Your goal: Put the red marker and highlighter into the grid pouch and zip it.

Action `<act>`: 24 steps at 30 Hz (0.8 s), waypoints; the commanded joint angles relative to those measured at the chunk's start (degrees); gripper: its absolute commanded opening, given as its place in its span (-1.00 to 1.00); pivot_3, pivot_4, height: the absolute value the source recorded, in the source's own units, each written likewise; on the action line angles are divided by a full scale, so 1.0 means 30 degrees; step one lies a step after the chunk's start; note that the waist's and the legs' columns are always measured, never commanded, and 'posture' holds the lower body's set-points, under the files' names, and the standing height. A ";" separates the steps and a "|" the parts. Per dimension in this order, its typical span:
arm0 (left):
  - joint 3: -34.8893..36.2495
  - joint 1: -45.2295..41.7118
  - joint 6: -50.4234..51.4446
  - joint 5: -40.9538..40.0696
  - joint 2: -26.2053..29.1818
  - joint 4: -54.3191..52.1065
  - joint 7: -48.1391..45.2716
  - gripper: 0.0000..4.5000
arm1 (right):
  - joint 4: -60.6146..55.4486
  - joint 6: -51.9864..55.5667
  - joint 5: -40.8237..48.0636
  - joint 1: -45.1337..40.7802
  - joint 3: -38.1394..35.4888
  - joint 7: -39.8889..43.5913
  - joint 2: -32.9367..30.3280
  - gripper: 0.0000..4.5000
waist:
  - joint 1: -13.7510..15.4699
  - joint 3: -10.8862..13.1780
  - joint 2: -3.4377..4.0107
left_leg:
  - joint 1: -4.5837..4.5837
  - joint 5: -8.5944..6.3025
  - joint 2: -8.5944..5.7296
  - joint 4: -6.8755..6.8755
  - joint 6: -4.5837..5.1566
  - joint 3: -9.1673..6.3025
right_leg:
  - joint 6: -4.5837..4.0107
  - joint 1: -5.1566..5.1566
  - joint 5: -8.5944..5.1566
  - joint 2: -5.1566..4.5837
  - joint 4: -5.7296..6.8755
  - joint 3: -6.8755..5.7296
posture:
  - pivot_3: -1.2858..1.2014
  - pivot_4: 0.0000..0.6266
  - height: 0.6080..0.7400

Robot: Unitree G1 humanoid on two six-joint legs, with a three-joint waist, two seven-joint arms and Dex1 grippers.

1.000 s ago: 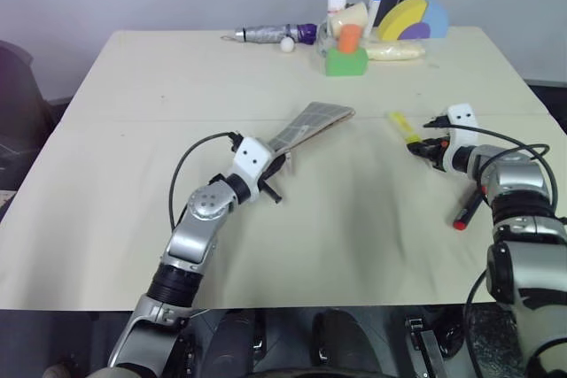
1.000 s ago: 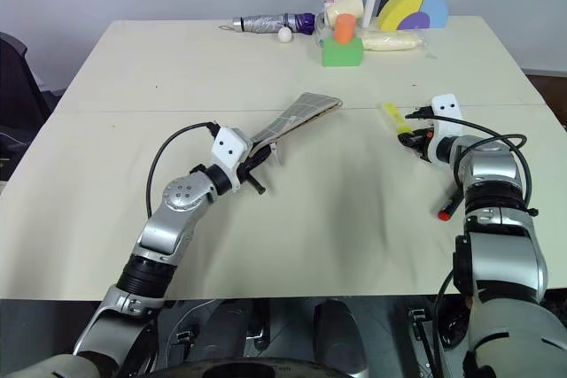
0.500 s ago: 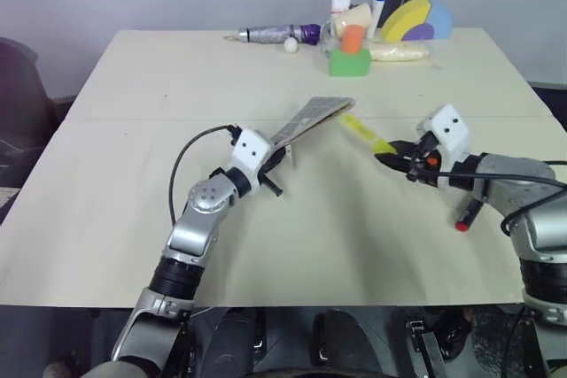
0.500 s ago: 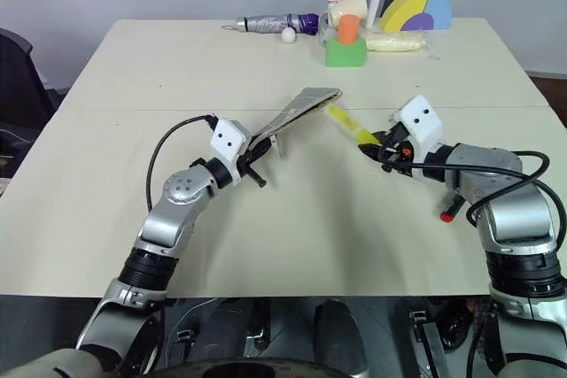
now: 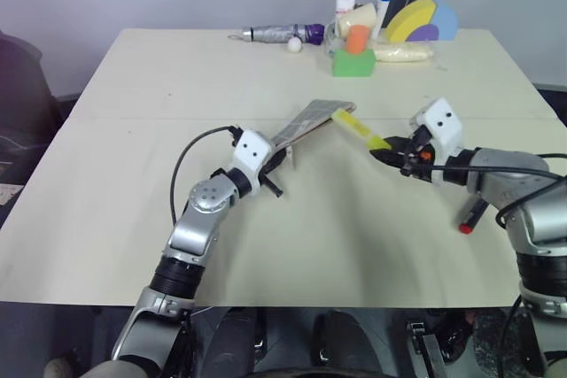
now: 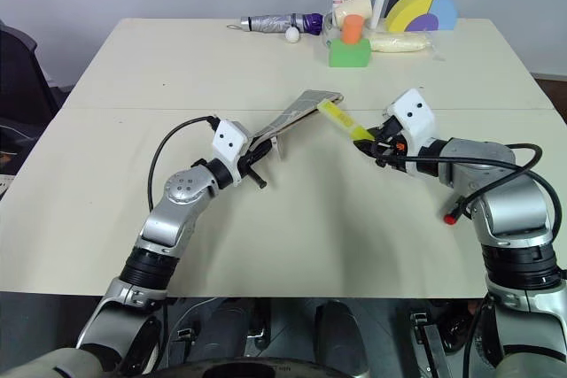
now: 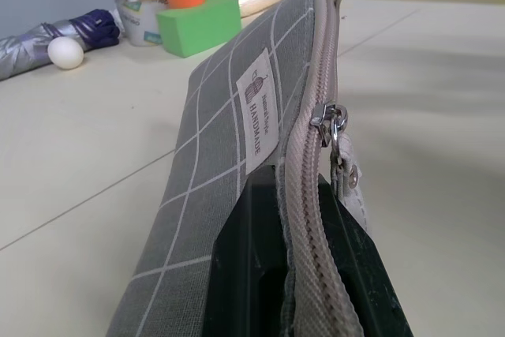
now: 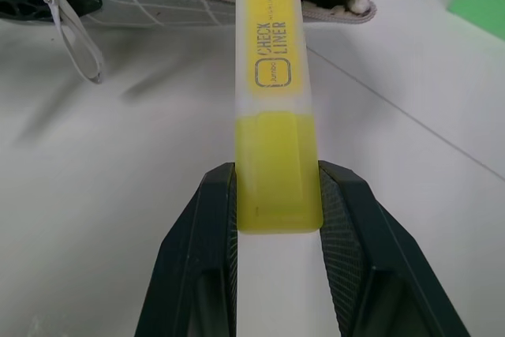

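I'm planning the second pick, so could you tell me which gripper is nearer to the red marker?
Right. The right gripper holds the highlighter just inward of the red marker, while the left gripper clamps the grid pouch further away.

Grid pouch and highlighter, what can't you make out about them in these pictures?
- Grid pouch: the inside is hidden by its own fabric in the head views; the right wrist view shows just a slit of dotted lining.
- Highlighter: its tip is cut off by the top edge in the right wrist view, so whether it has entered is unclear.
- Red marker: partly hidden behind the right arm in the head views.
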 commanded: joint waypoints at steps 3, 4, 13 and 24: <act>0.0064 0.0035 -0.0426 -0.0124 -0.0150 -0.0732 0.0080 -1.00 | 0.0124 -0.0224 0.0030 -0.0469 -0.0097 0.0015 -0.0305 -0.62 | -0.0001 0.0000 0.0000 | 0.0000 0.0000 0.0000 0.0000 0.0001 0.0002 | 0.0000 0.0001 0.0000 0.0001 0.0000 0.0000 | 0.03 -0.52 1.00; 0.0074 0.0037 -0.0430 -0.0131 -0.0157 -0.0729 0.0095 -1.00 | 0.0167 -0.0232 0.0019 -0.0424 -0.0104 0.0026 -0.0334 -0.62 | 0.0000 0.0000 0.0000 | 0.0000 0.0000 0.0000 0.0000 0.0001 0.0002 | 0.0000 0.0001 0.0000 0.0001 0.0000 0.0000 | 0.03 -0.52 1.00; 0.0058 0.0007 -0.0554 -0.0209 -0.0180 -0.0708 -0.0052 -1.00 | 0.0056 -0.0304 -0.0196 0.0025 0.0197 0.0135 -0.0692 -0.62 | -0.0002 0.0000 0.0000 | 0.0000 0.0000 0.0000 0.0001 0.0002 0.0003 | 0.0001 0.0001 0.0000 0.0003 0.0000 -0.0001 | 0.03 -0.52 1.00; -0.0181 0.0033 -0.0928 0.0031 -0.0024 -0.0775 -0.0314 -1.00 | -0.0019 -0.0484 -0.0495 -0.0263 0.0766 0.0278 -0.0910 -0.62 | 0.0002 0.0000 0.0000 | 0.0000 0.0000 -0.0001 0.0002 0.0002 0.0003 | 0.0001 0.0002 0.0000 0.0006 0.0001 -0.0002 | 0.03 -0.52 1.00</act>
